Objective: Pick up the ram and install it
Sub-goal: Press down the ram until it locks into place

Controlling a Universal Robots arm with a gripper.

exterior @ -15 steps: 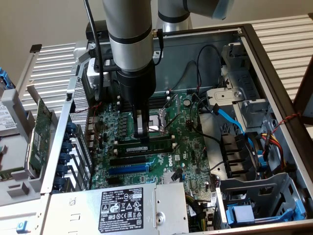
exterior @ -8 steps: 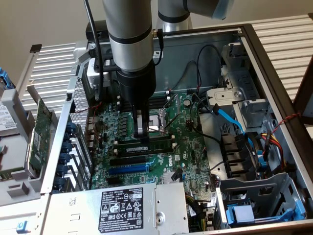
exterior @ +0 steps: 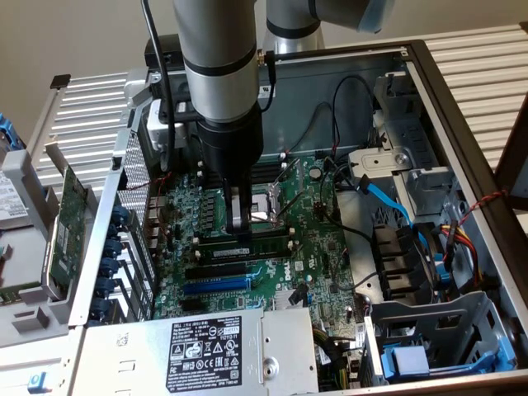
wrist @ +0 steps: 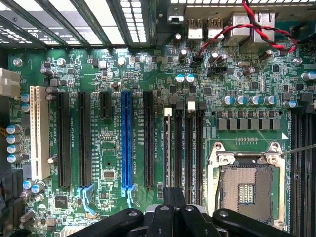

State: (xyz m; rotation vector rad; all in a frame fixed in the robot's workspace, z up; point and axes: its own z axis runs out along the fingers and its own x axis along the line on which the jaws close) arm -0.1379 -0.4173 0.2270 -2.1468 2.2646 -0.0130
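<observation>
Pincer (exterior: pixel 240 216) lowered over ram (exterior: pixel 247 245) at motherboard (exterior: pixel 322 247) slots; grip state cannot be told. "DELL" read on power-supply label (exterior: pixel 206 351).

This looked like a computer repair or robotics test bench: an opened desktop computer case (exterior: pixel 429 74) lay on its side with its green motherboard (exterior: pixel 247 223) exposed, a labelled power supply (exterior: pixel 206 346) at its near edge, loose cabling (exterior: pixel 388 202), a removed expansion card (exterior: pixel 70 223) beside it, and an industrial robot arm (exterior: pixel 219 66) reaching in
</observation>
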